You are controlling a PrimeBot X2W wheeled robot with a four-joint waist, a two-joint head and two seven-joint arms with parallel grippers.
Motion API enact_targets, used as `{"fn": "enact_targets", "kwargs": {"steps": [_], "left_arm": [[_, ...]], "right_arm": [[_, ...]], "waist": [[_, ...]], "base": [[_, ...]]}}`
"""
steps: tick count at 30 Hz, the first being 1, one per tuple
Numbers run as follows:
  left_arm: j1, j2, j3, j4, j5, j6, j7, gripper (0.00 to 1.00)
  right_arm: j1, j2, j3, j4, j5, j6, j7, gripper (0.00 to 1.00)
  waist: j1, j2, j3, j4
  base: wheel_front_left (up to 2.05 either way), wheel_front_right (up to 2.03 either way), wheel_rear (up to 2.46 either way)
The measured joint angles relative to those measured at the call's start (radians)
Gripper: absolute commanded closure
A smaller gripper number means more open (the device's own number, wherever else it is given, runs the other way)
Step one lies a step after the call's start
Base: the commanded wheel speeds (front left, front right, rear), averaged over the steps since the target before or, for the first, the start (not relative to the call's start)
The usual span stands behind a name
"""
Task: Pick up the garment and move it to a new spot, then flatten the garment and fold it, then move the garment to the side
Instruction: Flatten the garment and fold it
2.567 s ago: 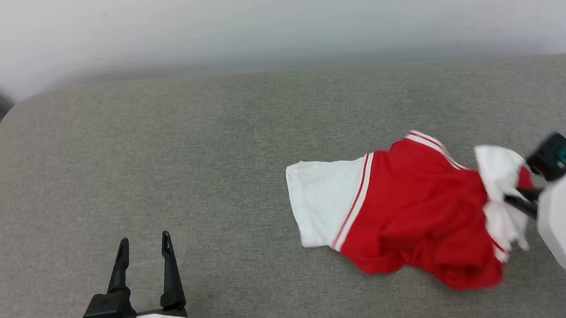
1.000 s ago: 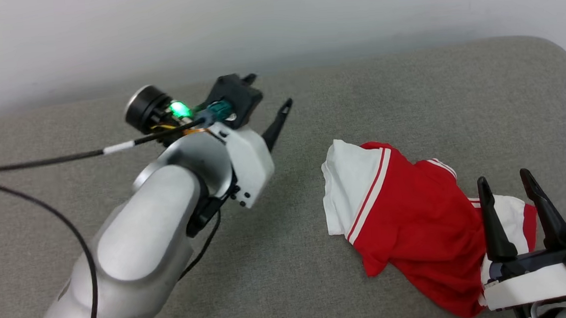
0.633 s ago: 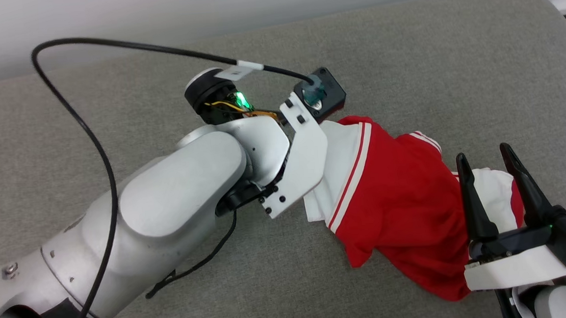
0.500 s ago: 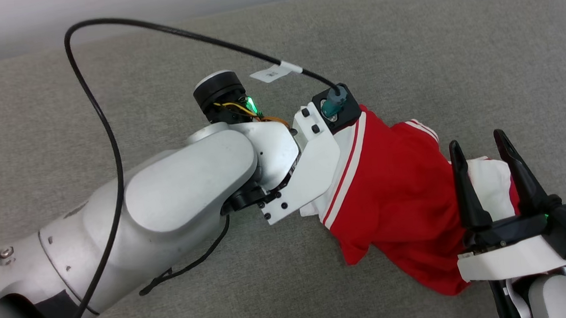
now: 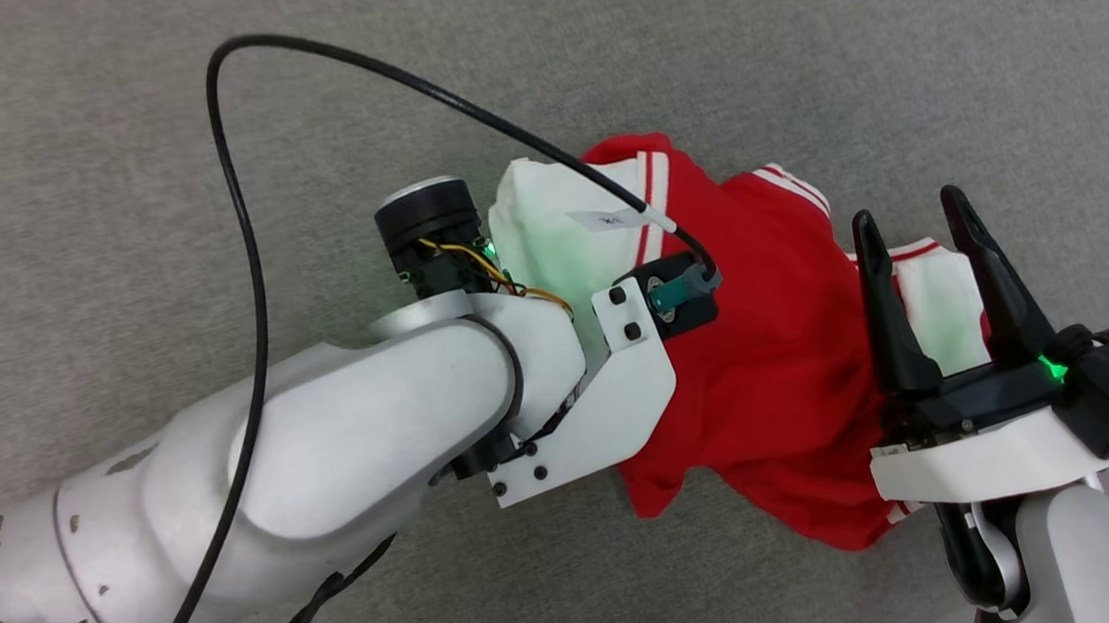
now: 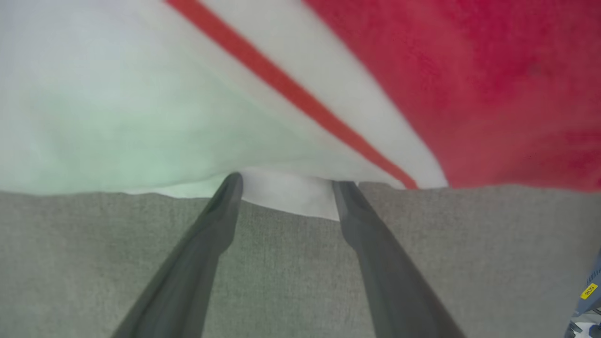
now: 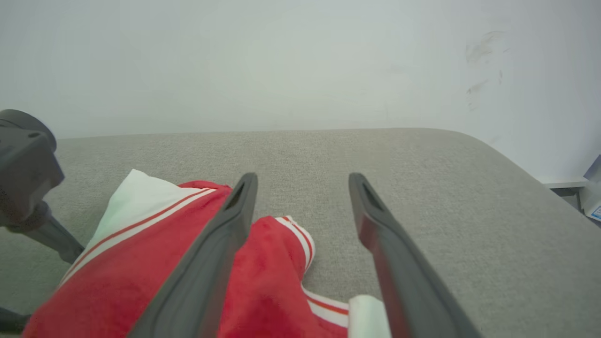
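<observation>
So the garment (image 5: 770,366) was lying in a crumpled heap on the grey fabric surface (image 5: 75,187). Red body in the middle, one white sleeve (image 5: 549,225) sticking out toward the robot's left, and the other white sleeve (image 5: 940,312) bunched up on its right. The left end effector (image 6: 288,180) was down low against the surface with its fingers spread wide. The tips sat right at the hem of that left sleeve with a bit of white cloth between them, not pinched on anything. The right end effector (image 5: 906,208) was released as well, fingers wide apart, hanging over the right sleeve with nothing in it. A black cable (image 5: 241,225) looped up over the left arm (image 5: 352,459), and a green light at its wrist tinted the sleeve
</observation>
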Motion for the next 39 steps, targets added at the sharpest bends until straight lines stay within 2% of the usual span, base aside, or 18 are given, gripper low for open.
{"fn": "enact_targets", "kwargs": {"steps": [3,4,5,11,15,21,28,35,39], "left_arm": [[0.007,0.019,0.011,-0.038,0.015,0.0,0.049,0.0],[0.009,0.022,0.015,-0.052,0.016,0.0,0.067,0.92],[0.009,0.026,0.017,-0.059,0.014,0.001,0.076,1.0],[0.019,0.035,0.007,-0.079,0.002,0.0,0.078,1.0],[0.02,0.041,-0.007,-0.064,0.016,0.0,0.007,1.0],[0.005,0.08,-0.009,-0.05,0.021,0.0,-0.134,1.0],[0.001,0.195,-0.008,-0.005,0.004,0.0,-0.265,1.0],[0.11,0.317,-0.009,0.08,-0.028,0.0,-0.359,1.0],[0.201,0.384,-0.009,0.111,-0.049,0.034,-0.413,1.0]], "right_arm": [[-0.009,0.001,0.004,0.002,0.008,0.0,0.0,0.0],[-0.012,0.001,0.005,0.002,0.008,0.0,0.0,0.0],[-0.014,0.001,0.004,0.003,0.008,0.0,0.0,0.0],[-0.017,0.001,-0.004,0.014,0.007,0.0,0.0,0.0],[-0.013,0.001,-0.012,0.018,-0.003,0.0,0.0,0.0],[0.048,0.002,-0.048,0.022,-0.025,0.0,0.0,0.0],[0.115,0.002,-0.075,0.021,-0.048,0.0,0.0,0.0],[0.143,0.002,-0.089,0.025,-0.064,0.0,0.0,0.0],[0.16,0.002,-0.095,0.035,-0.068,0.0,0.0,0.0]], "waist": [[-0.0001,0.0,0.024,-0.015],[0.0,0.0,0.029,-0.019],[0.0,0.0,0.034,-0.021],[0.0,0.0,0.015,-0.006],[0.0,0.0,-0.026,0.013],[-0.0001,0.0,-0.119,0.061],[-0.0001,0.0,-0.212,0.164],[-0.0001,0.0,-0.268,0.268],[-0.0001,0.0,-0.29,0.309]], "base": [[0.0,0.0,0.0],[0.0,0.0,0.0],[0.0,0.0,0.0],[0.0,0.0,0.0],[0.0,0.0,0.0],[0.0,0.0,0.0],[0.0,0.0,0.0],[0.0,0.0,0.0],[0.0,0.0,0.0]]}}
